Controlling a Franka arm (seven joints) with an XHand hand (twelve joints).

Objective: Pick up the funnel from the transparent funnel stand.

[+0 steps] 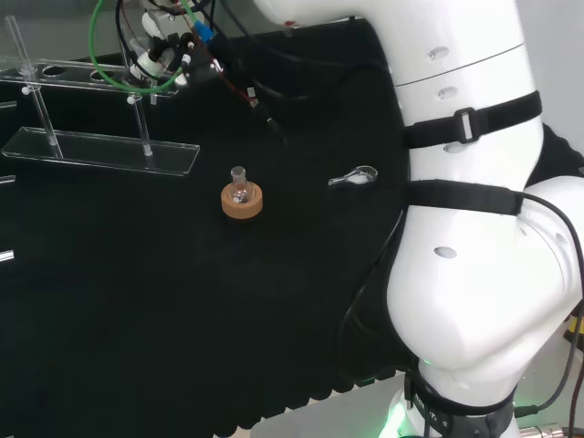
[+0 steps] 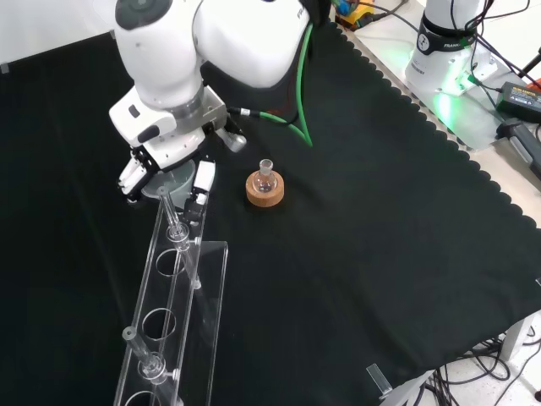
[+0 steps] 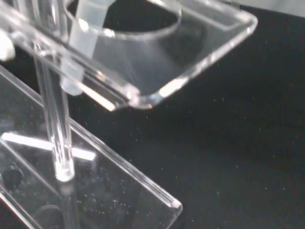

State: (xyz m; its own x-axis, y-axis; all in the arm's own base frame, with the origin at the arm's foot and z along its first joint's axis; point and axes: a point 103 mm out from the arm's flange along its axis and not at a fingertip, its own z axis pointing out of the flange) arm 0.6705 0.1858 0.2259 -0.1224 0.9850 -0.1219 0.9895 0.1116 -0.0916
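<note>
- Front view: the hand (image 2: 169,173) hangs over the far end of the transparent funnel stand (image 2: 173,326), which runs from the lower edge of the view up toward the hand
- Front view: a pale, round, cone-like shape sits at the stand's far hole, right under the hand; it appears to be the funnel (image 2: 173,179), with the fingers (image 2: 132,176) down on one side of it and the thumb (image 2: 201,182) on the other
- Whether the fingers already touch or clasp the funnel cannot be told; they look only slightly bent and spread either side of it
- Wrist view: the stand's upper plate (image 3: 190,52) with a round hole is close up, a clear funnel wall showing through the hole, and a clear post (image 3: 59,124) rising from the base plate (image 3: 109,191)
- Head view: the stand (image 1: 100,151) lies at the left on the black cloth (image 1: 182,310), with the hand (image 1: 160,64) above its right end amid cables
- Head view: a small glass flask (image 1: 239,187) stands upright in a cork ring (image 1: 242,203) near the middle of the cloth, well apart from the stand
- Head view: a small clear spoon-like piece (image 1: 354,177) lies to the right of the flask, near the arm's white link
</note>
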